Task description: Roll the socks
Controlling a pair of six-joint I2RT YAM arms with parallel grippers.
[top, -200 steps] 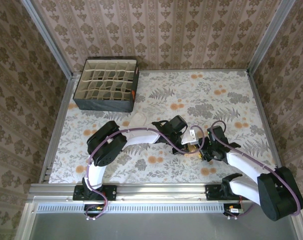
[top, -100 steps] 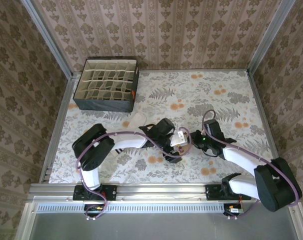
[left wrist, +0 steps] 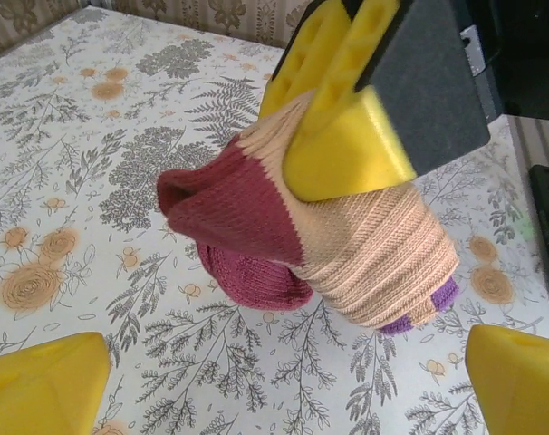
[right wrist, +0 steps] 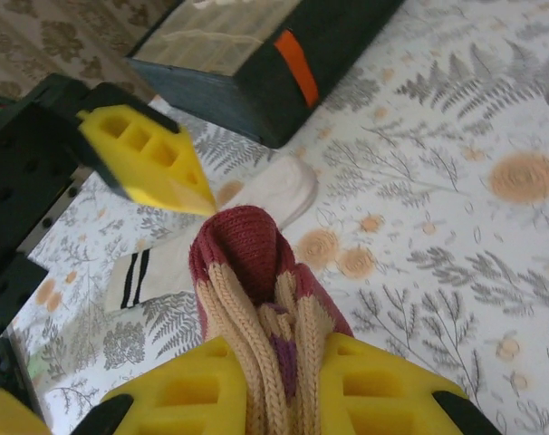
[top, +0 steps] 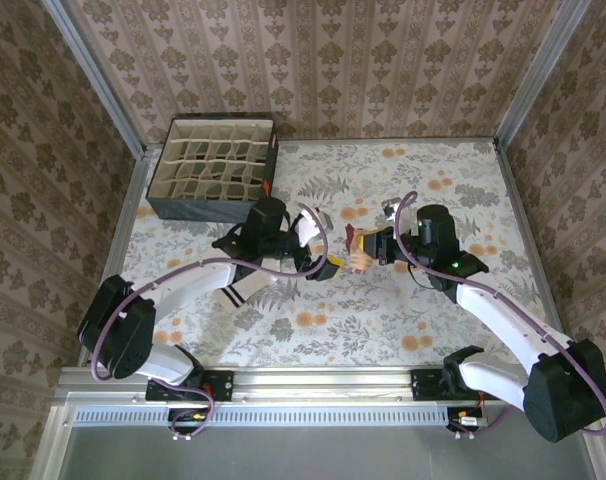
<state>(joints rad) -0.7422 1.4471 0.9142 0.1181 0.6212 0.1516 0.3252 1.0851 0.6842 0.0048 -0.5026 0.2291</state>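
The tan sock with maroon toe is bunched into a thick roll, and my right gripper is shut on it, its yellow fingers pressing both sides. In the top view the tan sock hangs above mid-table at my right gripper. In the left wrist view the roll hangs clear of the cloth. My left gripper stands wide open just short of it, nothing between its fingertips. My left gripper faces the roll from the left. The cream sock with dark cuff stripes lies flat beyond, partly under the left arm.
A dark organizer box with many small compartments stands at the back left; its corner with an orange tag is close behind the cream sock. The floral tablecloth has open room to the right and front. Metal rails border the table.
My left gripper has let go of the tan sock, opened wide and drawn back left. My right gripper has closed on the roll and carried it up and farther back.
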